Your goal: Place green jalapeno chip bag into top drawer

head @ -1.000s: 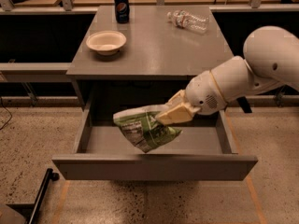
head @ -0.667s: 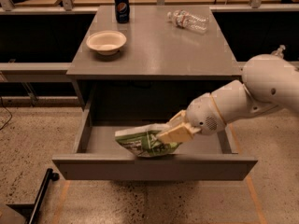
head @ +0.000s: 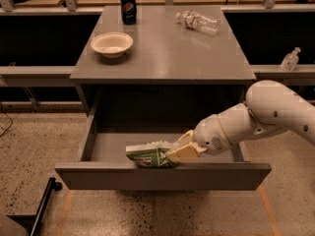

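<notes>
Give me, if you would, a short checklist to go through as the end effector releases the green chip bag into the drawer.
1. Top drawer pulled open: ok.
2. Green jalapeno chip bag within the drawer walls, behind the front panel: ok.
3. End effector low inside the drawer, opening at the bag's right end: ok.
4. Bag resting on the drawer floor: cannot tell, because the front panel hides its lower edge.
5. Bowl, soda can and water bottle up on the table, away from the arm: ok.
</notes>
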`<state>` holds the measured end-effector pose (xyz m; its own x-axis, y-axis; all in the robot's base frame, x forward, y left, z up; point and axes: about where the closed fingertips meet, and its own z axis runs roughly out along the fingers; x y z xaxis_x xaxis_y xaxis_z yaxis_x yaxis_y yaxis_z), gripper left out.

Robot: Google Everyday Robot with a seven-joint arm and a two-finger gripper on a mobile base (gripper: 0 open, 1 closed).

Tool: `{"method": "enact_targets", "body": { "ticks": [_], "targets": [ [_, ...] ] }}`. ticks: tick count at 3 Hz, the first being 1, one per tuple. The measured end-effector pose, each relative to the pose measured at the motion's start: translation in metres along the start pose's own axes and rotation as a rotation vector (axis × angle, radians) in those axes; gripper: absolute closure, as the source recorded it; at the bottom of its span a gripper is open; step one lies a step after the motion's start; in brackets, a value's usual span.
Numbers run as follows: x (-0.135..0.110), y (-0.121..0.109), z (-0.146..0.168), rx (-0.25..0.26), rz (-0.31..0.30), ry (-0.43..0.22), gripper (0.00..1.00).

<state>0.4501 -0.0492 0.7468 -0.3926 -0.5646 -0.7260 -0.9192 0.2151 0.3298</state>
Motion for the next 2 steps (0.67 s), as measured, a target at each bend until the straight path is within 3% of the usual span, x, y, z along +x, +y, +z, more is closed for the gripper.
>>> {"method": "enact_targets", "body": {
  "ticks": [1, 2],
  "targets": [
    [-0.001, -0.021, -0.001, 0.027, -0.019, 0.009, 0.36],
    [-0.017, -0.047, -0.011, 0.076, -0.071, 0.004, 0.13]
  ]
}}
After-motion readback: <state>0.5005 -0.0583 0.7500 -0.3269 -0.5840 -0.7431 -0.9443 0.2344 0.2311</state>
